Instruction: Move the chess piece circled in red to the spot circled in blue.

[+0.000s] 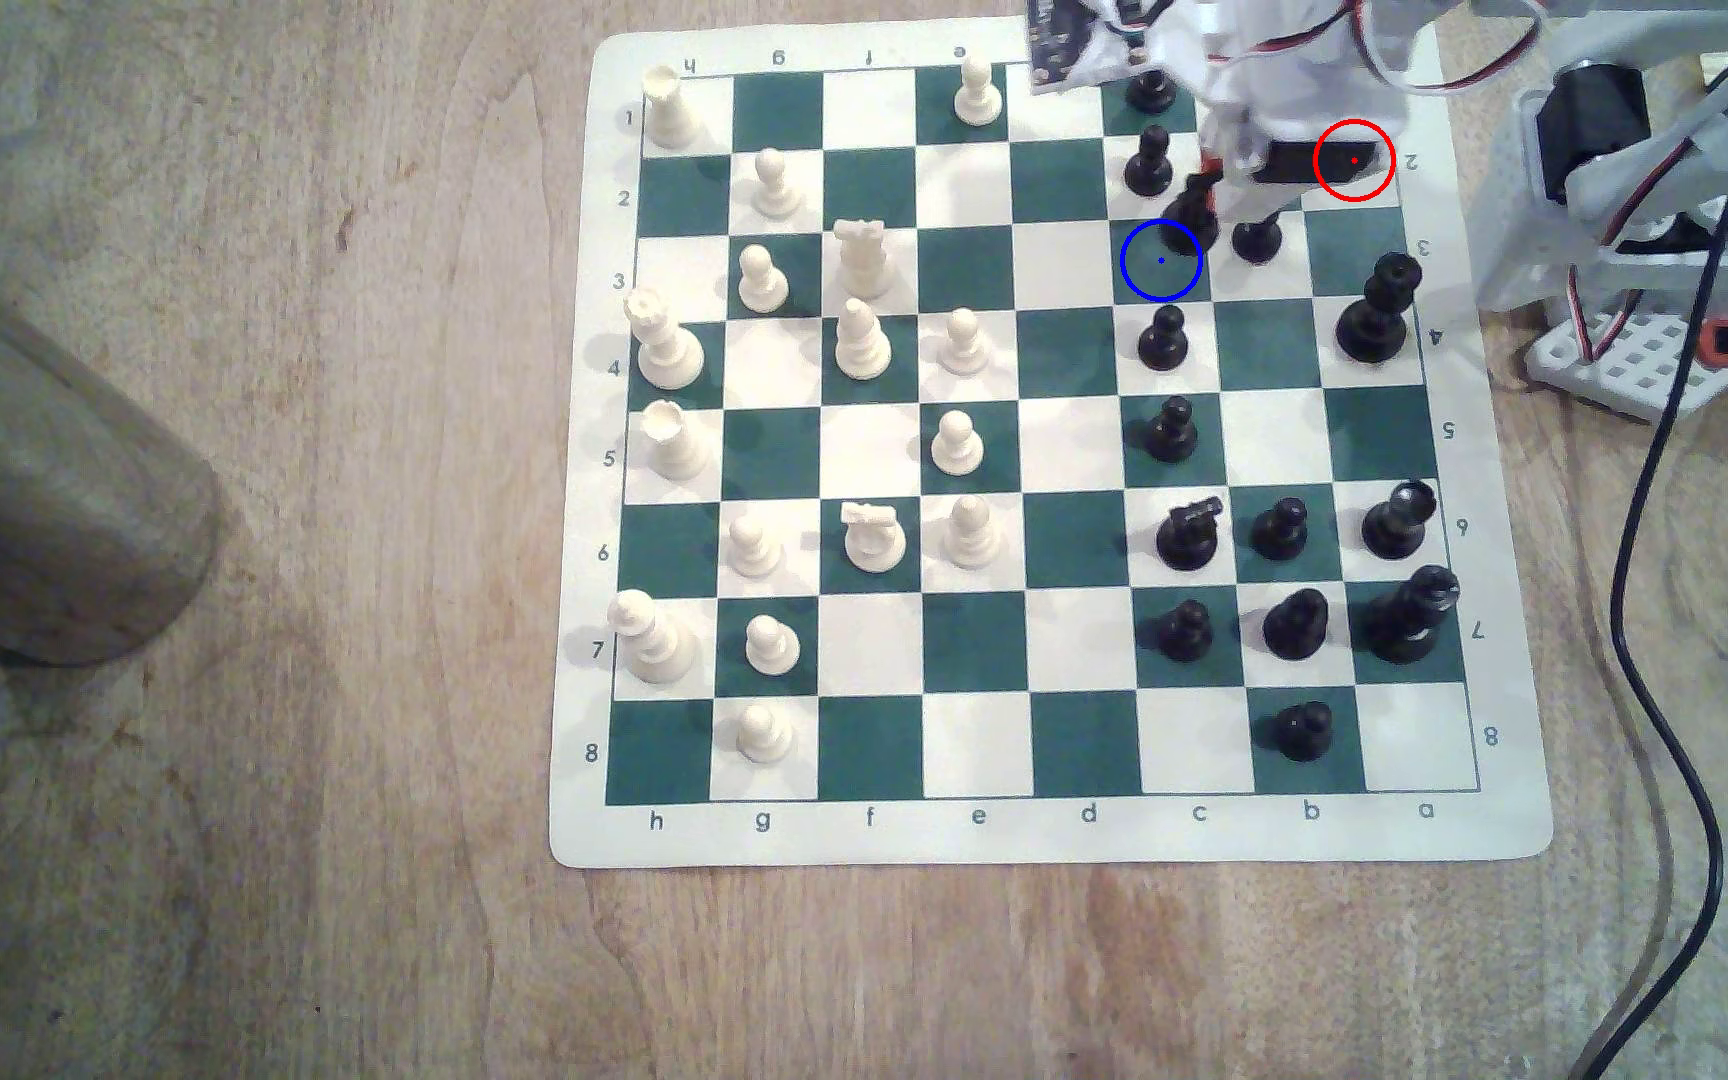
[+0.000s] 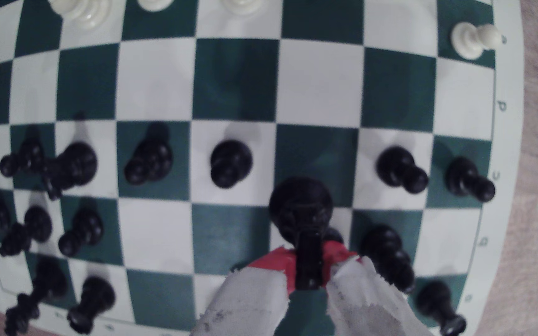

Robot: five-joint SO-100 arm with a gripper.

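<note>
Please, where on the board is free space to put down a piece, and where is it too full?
The chessboard is bare down the d file, between the white pieces and the black pawns. The blue-ringed square is free but tight. It is crowded around the gripper, which holds the black knight.

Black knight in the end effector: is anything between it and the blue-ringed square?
Nothing visible. The black knight hangs at the edge of the empty blue-ringed square; a black pawn stands on the next square, off the path.

The arm reaches down, its hand (image 2: 308, 274) clamped on a black piece.
</note>
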